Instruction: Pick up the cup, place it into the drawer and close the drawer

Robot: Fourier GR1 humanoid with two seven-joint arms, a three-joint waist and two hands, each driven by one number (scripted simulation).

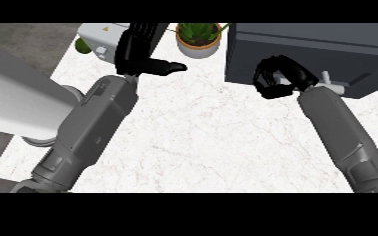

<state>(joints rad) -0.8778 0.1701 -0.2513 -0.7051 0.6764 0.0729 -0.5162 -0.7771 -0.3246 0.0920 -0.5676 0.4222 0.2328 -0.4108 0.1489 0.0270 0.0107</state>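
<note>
No cup shows anywhere in the head view. A dark grey drawer unit point(310, 50) stands at the counter's back right, and a small white handle point(334, 86) sticks out at its front. My right hand point(279, 78) is at the unit's front face, just left of that handle, fingers curled, and I see nothing in them. Whether the drawer stands open or closed is unclear from this angle. My left hand point(136, 50) rests at the upper left, open, fingers pointing up and thumb out to the right.
A potted green plant point(198, 39) in a white pot stands at the back, between my hands. A white box point(100, 32) with a yellow label and a green object point(83, 45) sit behind my left hand. A pale grey body point(26, 105) fills the left edge.
</note>
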